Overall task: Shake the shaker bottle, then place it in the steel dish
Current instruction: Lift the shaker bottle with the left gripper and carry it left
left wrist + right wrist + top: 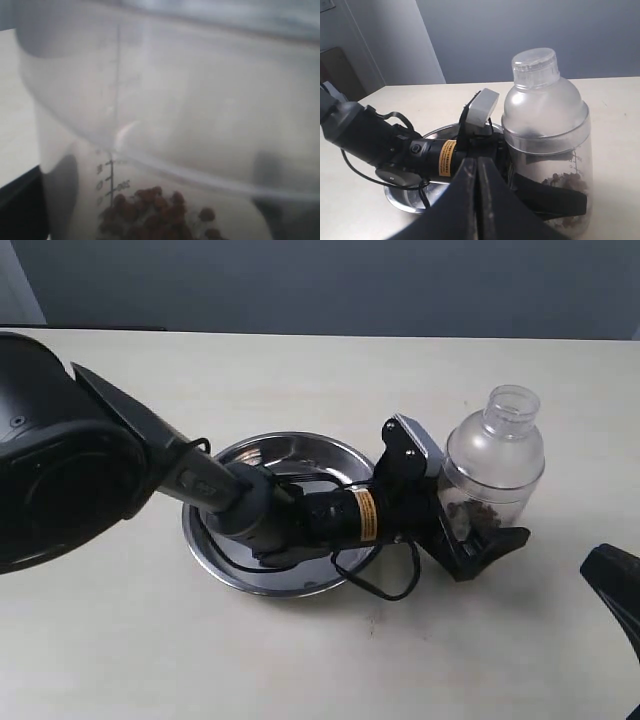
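Observation:
The shaker bottle stands upright on the table just right of the steel dish. Brown granules lie at its bottom. My left arm reaches across the dish, and my left gripper is shut on the bottle's lower body, one black finger along its near side. The frosted bottle wall fills the left wrist view. In the right wrist view the shaker bottle and the steel dish show beyond my right gripper, which is shut on nothing. My right gripper hangs at the right edge.
The left arm's black forearm and loose cable lie over the dish. The cream table stretches around both. A grey wall runs behind the table's far edge.

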